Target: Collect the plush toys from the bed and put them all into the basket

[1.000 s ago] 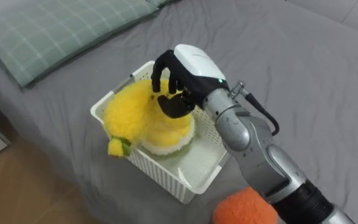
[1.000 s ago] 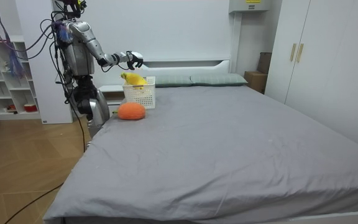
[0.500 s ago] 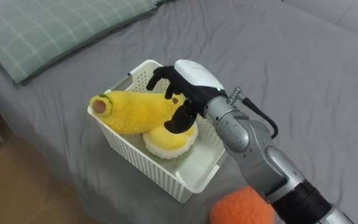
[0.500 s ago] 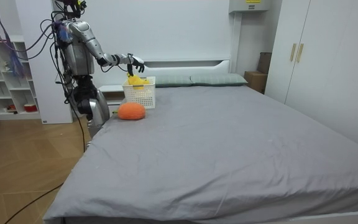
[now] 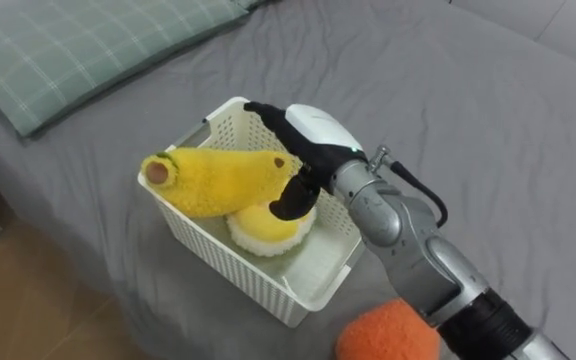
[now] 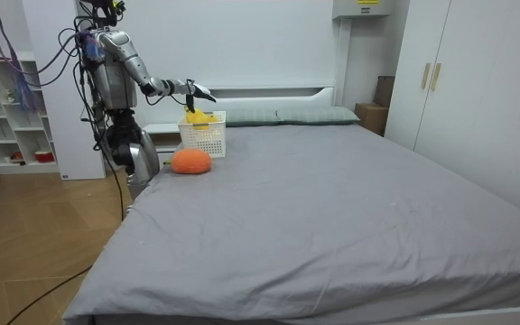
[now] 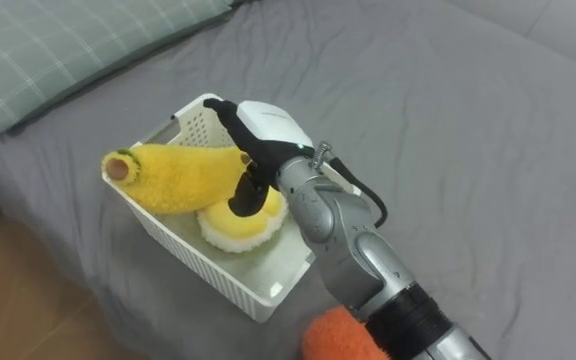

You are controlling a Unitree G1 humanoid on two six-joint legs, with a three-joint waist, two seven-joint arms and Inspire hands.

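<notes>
At the frame's centre the right hand (image 5: pixel 313 135) is held over the basket (image 5: pixel 230 270), its fingers stretched out and apart, nothing gripped; its thumb is seen just beside the banana's (image 5: pixel 218 180) end. The banana is laid across the basket's left part, propped on a round yellow-and-white toy (image 5: pixel 263 228) inside it; an orange toy (image 5: pixel 388 335) is seen on the bed (image 5: pixel 468 120) at the bottom edge, near the basket. A pillow (image 5: pixel 78 45) is seen at the upper left.

Right hand (image 5: pixel 313 130): fingers, curled round the yellow banana toy (image 5: pixel 218 178) a second ago, now straightened. Banana toy: released, now lying across the white basket (image 5: pixel 230 266), one end just beside the palm.
</notes>
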